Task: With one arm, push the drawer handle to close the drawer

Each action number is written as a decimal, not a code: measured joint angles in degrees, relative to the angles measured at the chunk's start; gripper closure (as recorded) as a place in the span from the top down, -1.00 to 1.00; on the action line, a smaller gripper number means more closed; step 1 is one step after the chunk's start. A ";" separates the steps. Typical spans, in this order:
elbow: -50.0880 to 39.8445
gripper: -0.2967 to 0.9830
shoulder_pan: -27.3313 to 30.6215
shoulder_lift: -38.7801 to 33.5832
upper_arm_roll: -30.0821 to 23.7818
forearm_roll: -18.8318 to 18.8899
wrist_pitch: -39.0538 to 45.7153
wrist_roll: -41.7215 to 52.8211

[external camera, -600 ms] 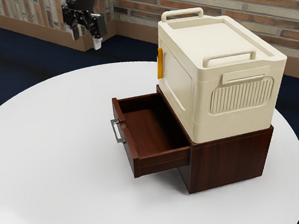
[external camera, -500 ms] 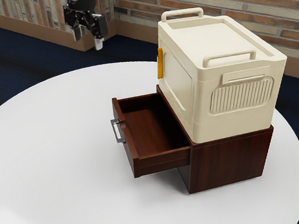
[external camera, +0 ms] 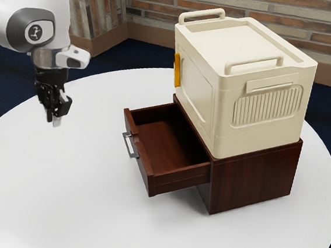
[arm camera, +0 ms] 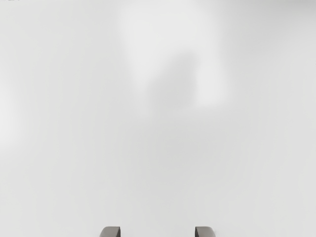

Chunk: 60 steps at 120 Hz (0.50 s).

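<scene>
The end effector (external camera: 53, 120) has lowered, fingers (arm camera: 110, 232) apart in the wrist view, the drawer (external camera: 142, 161) open in the exterior view.

1. You're working in an indoor room, homelike in its furnishings, though you can't tell exactly which kind.
2. Behind your table (external camera: 77, 191), you can see a brick wall (external camera: 247, 6) in orange, brown and grey, with brown skirting (external camera: 156, 36) along its foot.
3. Your floor (external camera: 2, 79) is dark blue.
4. Your table is round and white, bearing a dark, wood-look drawer unit (external camera: 251, 179).
</scene>
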 joint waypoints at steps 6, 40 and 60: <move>-3.25 -0.47 -0.02 0.43 0.09 -0.03 4.14 2.47; -10.09 -0.65 -2.61 5.11 -0.14 -1.52 22.04 13.48; -9.99 -0.68 -2.56 8.18 -0.57 -3.04 28.43 17.85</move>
